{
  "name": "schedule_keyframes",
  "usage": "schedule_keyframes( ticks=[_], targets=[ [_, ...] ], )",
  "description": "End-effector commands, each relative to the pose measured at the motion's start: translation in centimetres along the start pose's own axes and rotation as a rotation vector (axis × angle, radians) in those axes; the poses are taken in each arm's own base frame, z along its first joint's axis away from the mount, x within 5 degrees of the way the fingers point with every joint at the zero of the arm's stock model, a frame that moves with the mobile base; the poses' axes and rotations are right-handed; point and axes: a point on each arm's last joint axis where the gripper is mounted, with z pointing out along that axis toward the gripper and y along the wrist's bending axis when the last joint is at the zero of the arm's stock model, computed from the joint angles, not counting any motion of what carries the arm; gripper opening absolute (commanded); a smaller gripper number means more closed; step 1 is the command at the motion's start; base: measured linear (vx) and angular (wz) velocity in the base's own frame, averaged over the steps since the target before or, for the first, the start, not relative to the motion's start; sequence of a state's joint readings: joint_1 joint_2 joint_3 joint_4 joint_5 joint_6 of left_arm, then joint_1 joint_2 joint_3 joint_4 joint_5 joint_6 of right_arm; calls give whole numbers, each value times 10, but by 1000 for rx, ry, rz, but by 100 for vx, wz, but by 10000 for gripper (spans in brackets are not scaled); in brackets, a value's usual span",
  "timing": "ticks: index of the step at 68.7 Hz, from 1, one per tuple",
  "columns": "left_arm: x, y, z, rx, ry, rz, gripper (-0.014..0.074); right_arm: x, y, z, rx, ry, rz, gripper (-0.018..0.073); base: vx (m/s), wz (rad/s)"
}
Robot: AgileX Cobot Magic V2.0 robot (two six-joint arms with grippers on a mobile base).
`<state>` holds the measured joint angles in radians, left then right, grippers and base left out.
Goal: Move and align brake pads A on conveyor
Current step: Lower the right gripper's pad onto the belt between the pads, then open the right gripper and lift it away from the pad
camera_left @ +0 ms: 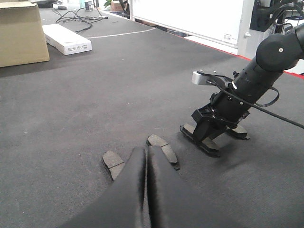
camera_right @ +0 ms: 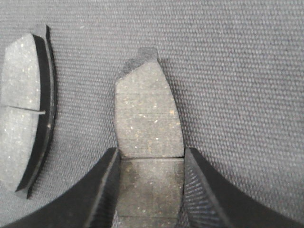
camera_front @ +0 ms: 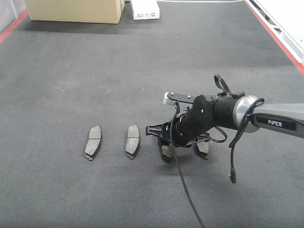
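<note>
Four brake pads lie in a row on the dark conveyor (camera_front: pixel 95 71). The two left pads (camera_front: pixel 94 142) (camera_front: pixel 132 141) lie free. My right gripper (camera_front: pixel 166 148) points down at the third pad (camera_front: pixel 166 152) and is shut on it. Its fingers (camera_right: pixel 107 190) press both long sides of the pad (camera_right: pixel 148 109), which rests on the belt. The second pad (camera_right: pixel 21 109) shows at the left of the right wrist view. The fourth pad (camera_front: pixel 203 148) lies just right of the gripper. My left gripper (camera_left: pixel 146 151) is shut and empty, held up well back from the pads (camera_left: pixel 113 163) (camera_left: pixel 162 147).
A cardboard box (camera_front: pixel 76 10) and a flat white box (camera_front: pixel 145 9) sit at the belt's far end. Red edges (camera_front: pixel 278 38) (camera_front: pixel 12 26) border both sides. The right arm's cable (camera_front: pixel 183 185) trails over the belt toward the front.
</note>
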<state>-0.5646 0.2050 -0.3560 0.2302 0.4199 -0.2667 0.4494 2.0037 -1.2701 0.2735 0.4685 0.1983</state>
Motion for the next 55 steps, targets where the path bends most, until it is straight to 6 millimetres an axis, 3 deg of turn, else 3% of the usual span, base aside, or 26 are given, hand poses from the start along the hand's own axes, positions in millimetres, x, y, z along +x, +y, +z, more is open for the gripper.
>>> schedule_keyframes(
  ticks=[1, 11, 18, 35, 42, 55],
  targets=[
    [-14, -2, -2, 21, -84, 1, -6, -17, 10, -22, -39, -115, -18, 303, 0, 0],
    [-14, -2, -2, 21, -84, 1, -6, -20, 11, -27, -49, -139, 20, 472, 0, 0],
    [-14, -2, -2, 21, -84, 1, -6, -24, 14, -43, -63, -175, 10, 522, 0, 0],
    [-14, -2, -2, 21, -84, 1, -6, -29, 22, -117, -60, -320, -117, 515, 0, 0],
    [-14, -2, -2, 21, -84, 1, -6, -17, 17, -146, -48, -383, -151, 500, 0, 0],
    [-14, -2, -2, 21, -84, 1, -6, 30, -13, -182, -12, -425, -145, 440, 0, 0]
  ],
)
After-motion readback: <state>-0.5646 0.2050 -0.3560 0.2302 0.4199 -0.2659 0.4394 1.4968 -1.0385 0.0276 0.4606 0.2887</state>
